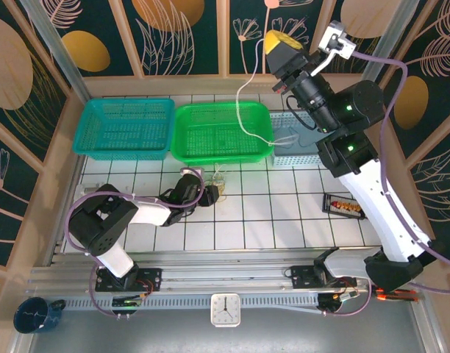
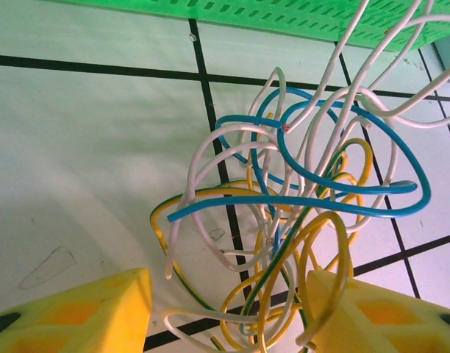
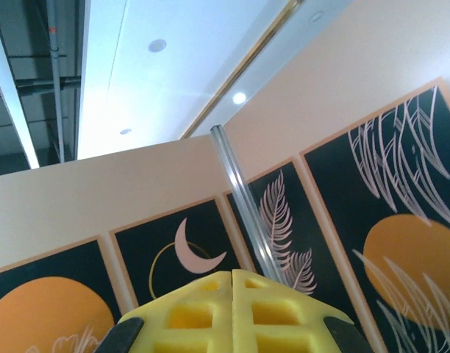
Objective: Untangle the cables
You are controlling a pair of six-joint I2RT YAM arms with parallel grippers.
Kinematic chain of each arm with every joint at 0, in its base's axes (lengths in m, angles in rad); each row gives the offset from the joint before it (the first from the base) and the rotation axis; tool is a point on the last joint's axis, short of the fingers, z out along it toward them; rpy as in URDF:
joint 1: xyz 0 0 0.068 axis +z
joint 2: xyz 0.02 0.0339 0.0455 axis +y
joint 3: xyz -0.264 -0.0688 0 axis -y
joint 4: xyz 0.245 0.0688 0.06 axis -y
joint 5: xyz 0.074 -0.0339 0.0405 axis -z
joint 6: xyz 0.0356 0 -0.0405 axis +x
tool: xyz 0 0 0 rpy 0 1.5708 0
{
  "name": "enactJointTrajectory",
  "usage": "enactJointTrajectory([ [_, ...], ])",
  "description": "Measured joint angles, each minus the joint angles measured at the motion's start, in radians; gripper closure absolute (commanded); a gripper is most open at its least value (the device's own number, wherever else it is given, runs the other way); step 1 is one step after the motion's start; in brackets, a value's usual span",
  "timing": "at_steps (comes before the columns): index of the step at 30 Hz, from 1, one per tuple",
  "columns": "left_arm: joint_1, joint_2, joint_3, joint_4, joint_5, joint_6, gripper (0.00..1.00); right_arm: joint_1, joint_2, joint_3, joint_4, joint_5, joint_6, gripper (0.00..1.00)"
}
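Note:
A tangle of thin cables (image 2: 298, 198), cream-white, yellow, yellow-green and blue, lies on the white tiled table (image 1: 284, 220) just in front of the green basket. The same tangle (image 1: 220, 189) looks small from above. My left gripper (image 2: 225, 316) is open and low over it, and several yellow and white loops pass between its fingers (image 2: 100, 309). Seen from above, the left gripper (image 1: 210, 195) touches the bundle's left side. My right gripper (image 1: 279, 42) is raised high at the back and shut. One cream-white cable (image 1: 240, 103) hangs from it, across the green basket. The right gripper (image 3: 232, 273) faces the wall, its pads pressed together.
A teal basket (image 1: 122, 110) and a green basket (image 1: 221, 109) stand side by side at the back. A grey slotted tray (image 1: 298, 151) sits right of them. A small black tray (image 1: 345, 206) lies at the right. A clock (image 1: 225, 309) and a blue mug (image 1: 34, 315) sit at the front edge.

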Motion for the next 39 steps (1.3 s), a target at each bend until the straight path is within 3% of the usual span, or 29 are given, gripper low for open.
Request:
enactJointTrajectory([
  [10, 0.000, -0.091, -0.013, -0.049, 0.051, -0.027, 0.29, -0.131, 0.145, -0.013, 0.014, -0.005, 0.041, 1.00],
  [18, 0.000, -0.228, -0.032, -0.082, 0.048, -0.048, 0.01, -0.182, 0.333, -0.013, 0.044, -0.075, 0.066, 1.00],
  [33, 0.000, -0.434, -0.127, -0.142, -0.052, -0.082, 0.01, -0.197, 0.630, -0.111, 0.047, -0.168, 0.073, 1.00],
  [34, 0.000, -0.435, -0.129, -0.142, -0.058, -0.084, 0.01, -0.197, 0.642, -0.111, 0.042, -0.174, 0.073, 0.98],
  [36, 0.000, -0.438, -0.135, -0.143, -0.069, -0.089, 0.01, -0.197, 0.668, -0.111, 0.031, -0.191, 0.074, 0.73],
  [39, 0.000, -0.439, -0.140, -0.147, -0.085, -0.095, 0.01, -0.197, 0.697, -0.108, 0.008, -0.208, 0.066, 0.51],
])
